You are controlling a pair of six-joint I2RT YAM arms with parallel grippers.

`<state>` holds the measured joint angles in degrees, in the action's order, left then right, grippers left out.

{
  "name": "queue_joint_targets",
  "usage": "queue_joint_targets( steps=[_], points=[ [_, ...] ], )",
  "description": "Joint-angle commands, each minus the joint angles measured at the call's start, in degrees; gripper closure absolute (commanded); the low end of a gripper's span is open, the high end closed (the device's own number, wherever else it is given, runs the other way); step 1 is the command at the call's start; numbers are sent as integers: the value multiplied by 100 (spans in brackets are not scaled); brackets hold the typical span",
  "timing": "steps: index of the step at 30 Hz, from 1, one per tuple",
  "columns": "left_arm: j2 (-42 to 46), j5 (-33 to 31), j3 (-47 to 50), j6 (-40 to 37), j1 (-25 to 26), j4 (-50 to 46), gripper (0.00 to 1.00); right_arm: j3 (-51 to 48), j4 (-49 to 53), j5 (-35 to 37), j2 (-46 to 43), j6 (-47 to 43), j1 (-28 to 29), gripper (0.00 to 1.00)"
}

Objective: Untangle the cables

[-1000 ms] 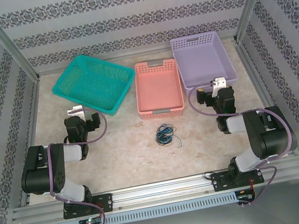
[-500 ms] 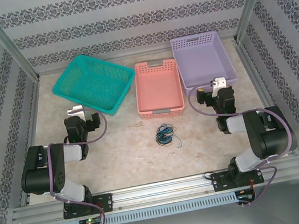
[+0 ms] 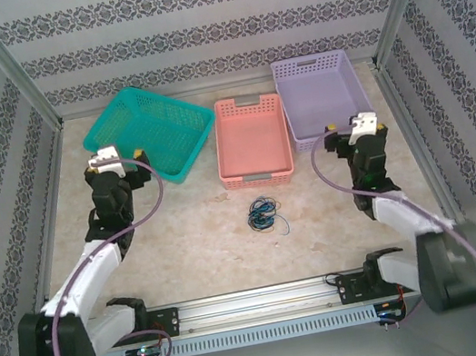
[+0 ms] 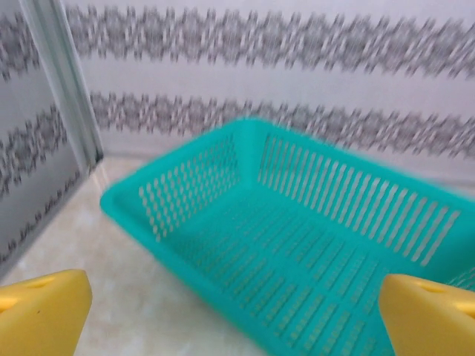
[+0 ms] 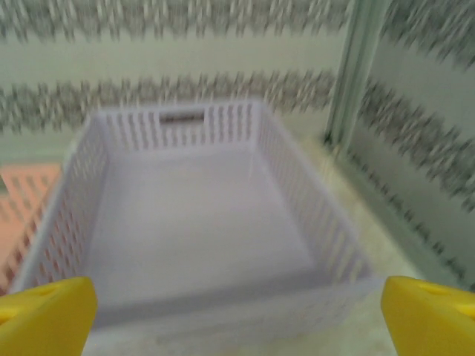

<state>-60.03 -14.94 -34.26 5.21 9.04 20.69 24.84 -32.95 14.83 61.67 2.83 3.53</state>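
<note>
Marble tabletop — cables (image 3: 264,213) knotted mid-table, toward the bases from both grippers; right gripper (image 3: 351,127) slightly nearer than left gripper (image 3: 116,155). Both jaws spread wide.

The left arm (image 3: 84,270) stretches from its base (image 3: 139,323) at the near edge toward the far left, with the forearm slanting out to a raised wrist. The left gripper (image 3: 119,155) faces the far side. Its yellow fingertips (image 4: 41,311) sit at opposite edges of the left wrist view, jaws wide apart. The right arm (image 3: 406,217) mirrors this pose on the right side. The right gripper (image 3: 349,127) also faces far, with its fingertips (image 5: 44,315) spread just as wide. A purple hose (image 3: 156,192) loops beside each wrist.
</note>
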Motion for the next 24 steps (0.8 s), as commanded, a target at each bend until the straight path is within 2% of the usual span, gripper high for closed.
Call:
queue_joint_targets(
  steps=[1, 3, 4, 5, 6, 7, 8, 9, 10, 11, 12, 14, 17, 18, 21, 24],
  points=[
    [340, -579, -770, 43, 197, -1278, 0, 1062, 1278, 979, -1013, -104, 328, 2],
    [394, -854, -1383, 49, 309, -1577, 0, 2185, 2625, 1330, -1388, 745, 531, 2],
    [325, -1108, -1905, 471, 343, -2026, 0, 2962, 3784, 952, -1458, 1640, 473, 2],
    [173, -1238, -2689, 1519, 322, -3266, 0, 3660, 5119, 333, -1488, 2347, 357, 2],
    [-33, -993, -3515, 2244, 275, -4637, 1, 3972, 5757, 131, -1512, 3213, 303, 2],
    [-243, -732, -4031, 2696, 266, -5551, 1, 3820, 5663, -554, -1548, 3633, 165, 2],
    [-392, -151, -4177, 2863, 205, -5677, 1, 3653, 5559, -1637, -1559, 3793, -160, 3],
    [-488, 737, -4197, 2909, 103, -5584, 0, 3596, 5755, -2345, -1479, 3927, -269, 13],
    [-658, 1482, -4259, 3114, 93, -5666, 0, 3692, 6254, -2405, -1358, 3996, -100, 18],
    [-815, 1929, -4289, 3350, 186, -5889, 0, 3756, 6927, -2017, -1259, 4059, 381, 24],
    [-939, 2097, -4291, 3494, 350, -6171, 3, 3688, 7391, -1527, -1237, 4152, 993, 32],
    [-1102, 2030, -4106, 3503, 1063, -6743, 17, 3162, 7264, -1464, -1285, 4326, 2159, 46],
    [-1059, 2121, -3292, 3613, 2212, -6757, 33, 2416, 7142, -1153, -1098, 5024, 3637, 46],
    [-1017, 2196, -3004, 3806, 2461, -6682, 37, 2257, 7100, -1140, -937, 5184, 3903, 45],
    [-849, 2649, -2124, 4406, 2951, -6104, 52, 1726, 6291, -1508, -427, 5684, 4180, 41],
    [-776, 3040, -1542, 4816, 3042, -5386, 59, 1256, 5100, -1635, 24, 6179, 4171, 41]
  ],
)
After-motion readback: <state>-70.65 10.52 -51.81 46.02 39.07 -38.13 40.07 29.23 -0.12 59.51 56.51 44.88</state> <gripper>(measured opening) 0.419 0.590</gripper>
